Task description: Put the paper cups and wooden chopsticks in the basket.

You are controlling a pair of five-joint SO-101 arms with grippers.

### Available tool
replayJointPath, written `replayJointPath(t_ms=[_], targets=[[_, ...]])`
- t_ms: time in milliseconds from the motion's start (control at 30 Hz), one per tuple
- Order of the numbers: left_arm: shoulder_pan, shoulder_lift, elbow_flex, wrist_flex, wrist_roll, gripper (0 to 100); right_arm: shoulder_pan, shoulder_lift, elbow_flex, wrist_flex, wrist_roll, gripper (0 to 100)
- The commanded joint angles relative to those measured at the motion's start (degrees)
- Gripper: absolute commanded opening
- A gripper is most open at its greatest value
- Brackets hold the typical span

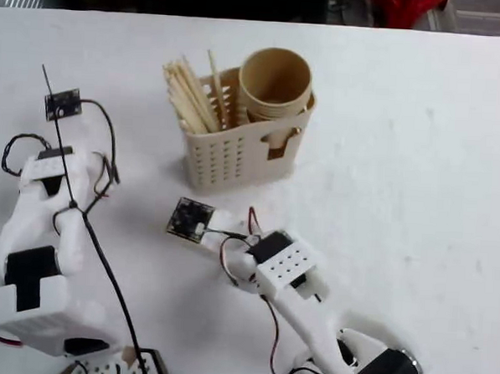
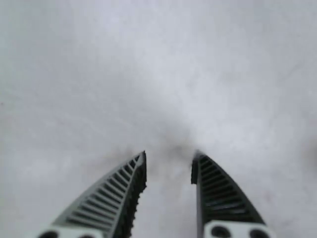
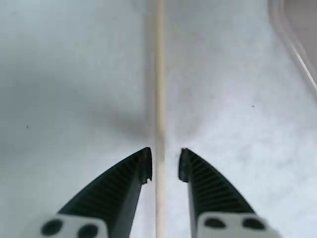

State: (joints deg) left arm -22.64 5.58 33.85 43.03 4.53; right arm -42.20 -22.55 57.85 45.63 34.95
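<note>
Basket near the tabletop's far edge holds paper cups and wooden chopsticks.
One loose chopstick runs along the white tabletop between the spread fingers of the right gripper; left gripper spread over bare surface, black cable nearby.

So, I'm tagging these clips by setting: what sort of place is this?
Probably a robotics lab or hobby bench: two small white arms with bare circuit boards sit on a plain white table, with a slotted basket of paper cups and wooden chopsticks as props.
</note>
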Motion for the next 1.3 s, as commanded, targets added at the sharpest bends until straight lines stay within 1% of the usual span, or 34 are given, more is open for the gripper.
replayJointPath(t_ms=[0, 133, 200, 267, 400, 567, 633, 733, 767, 833, 900, 1000, 1167, 1267], targets=[[0.6, -0.3, -0.4, -1.3, -0.6, 17, -0.7, -1.5, -0.2, 0.0, -0.5, 20.6], [0.6, -0.3, -0.4, -1.3, -0.6, 17, -1.4, -1.9, -0.5, -2.2, -0.5, 20.8], [0.6, -0.3, -0.4, -1.3, -0.6, 17, -3.6, -1.0, -0.9, -4.4, -0.5, 20.0], [0.6, -0.3, -0.4, -1.3, -0.6, 17, -5.8, 0.8, -3.0, -3.1, -0.5, 20.1], [0.6, -0.3, -0.4, -1.3, -0.6, 17, -6.5, 8.5, -9.1, -2.2, -0.6, 20.1], [0.6, -0.3, -0.4, -1.3, -0.6, 17, -7.0, 18.5, -16.2, -6.4, -0.7, 19.9], [0.6, -0.3, -0.4, -1.3, -0.6, 17, -6.9, 21.6, -17.8, -6.9, -0.7, 15.6], [0.6, -0.3, -0.5, -1.3, -0.6, 17, -6.9, 24.7, -18.1, -7.1, -0.7, 2.7], [0.6, -0.3, -0.5, -1.3, -0.6, 17, -6.8, 24.7, -18.1, -6.9, -0.7, 0.7], [0.6, -0.3, -0.5, -1.3, -0.6, 17, -6.6, 23.9, -17.9, -6.4, -0.8, 2.9], [0.6, -0.3, -0.5, -1.3, -0.6, 17, -6.6, 22.5, -17.1, -6.1, -2.7, 1.3], [0.6, -0.3, -0.5, -1.3, -0.6, 17, -6.6, 17.7, -14.9, -4.4, -4.7, 1.6], [0.6, -0.3, -0.4, -1.3, -0.6, 17, -6.5, 2.5, -10.8, 0.5, -5.2, 1.6], [0.6, -0.3, -0.4, -1.3, -0.6, 17, -6.5, -9.5, -10.0, 3.6, -8.3, 1.6]])
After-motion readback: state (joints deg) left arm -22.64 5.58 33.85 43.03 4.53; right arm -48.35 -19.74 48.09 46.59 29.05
